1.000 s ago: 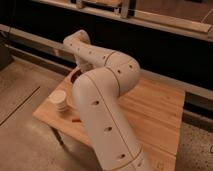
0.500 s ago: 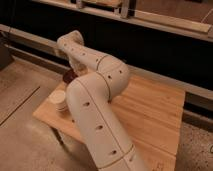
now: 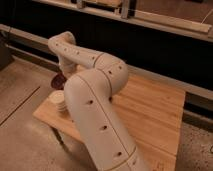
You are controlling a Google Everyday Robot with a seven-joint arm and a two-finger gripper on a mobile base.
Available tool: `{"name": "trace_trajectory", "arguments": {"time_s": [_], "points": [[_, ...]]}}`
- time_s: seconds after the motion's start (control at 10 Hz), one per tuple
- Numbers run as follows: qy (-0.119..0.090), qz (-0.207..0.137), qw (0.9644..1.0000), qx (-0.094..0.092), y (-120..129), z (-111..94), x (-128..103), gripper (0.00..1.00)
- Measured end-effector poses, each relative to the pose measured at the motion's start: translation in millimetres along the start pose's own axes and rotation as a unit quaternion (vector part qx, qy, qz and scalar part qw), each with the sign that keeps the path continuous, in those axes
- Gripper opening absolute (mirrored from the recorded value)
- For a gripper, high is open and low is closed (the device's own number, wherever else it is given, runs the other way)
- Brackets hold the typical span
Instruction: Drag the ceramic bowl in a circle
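Observation:
The ceramic bowl (image 3: 58, 80), dark maroon and glossy, is held up above the far left corner of the wooden table (image 3: 155, 115); only its left part shows past the arm. My gripper (image 3: 64, 73) hangs at the end of the white arm (image 3: 95, 100), right at the bowl's rim and mostly hidden behind the wrist. The arm reaches from the foreground across the table's left side.
A stack of whitish cups (image 3: 59, 101) stands near the table's left edge, just in front of the bowl. A dark wall with a ledge (image 3: 150, 35) runs behind the table. Grey floor (image 3: 20, 120) lies to the left.
The arm has swung leftward, and the bowl has been carried with it to the left and a little toward the camera. The cup stack has not moved.

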Motion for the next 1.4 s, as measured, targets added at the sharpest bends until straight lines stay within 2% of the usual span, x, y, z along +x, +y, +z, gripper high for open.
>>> {"name": "trace_trajectory", "arguments": {"time_s": [0.2, 0.3, 0.4, 0.5, 0.8, 1.1, 1.4], "points": [[0.019, -0.003, 0.9998, -0.006, -17.5, -0.5, 26.0, 0.19], [0.021, 0.006, 0.9997, -0.003, -32.7, -1.7, 29.2, 0.19], [0.018, 0.022, 0.9996, 0.002, -51.8, -4.8, 25.8, 0.19], [0.006, 0.044, 0.999, 0.011, -74.4, -10.2, 13.9, 0.19], [-0.032, 0.093, 0.9938, 0.052, -125.5, -27.6, -25.2, 0.19], [-0.055, 0.108, 0.9895, 0.079, -133.5, -31.5, -51.6, 0.19], [-0.06, 0.09, 0.9902, 0.088, -110.9, -18.9, -65.9, 0.19]]}}
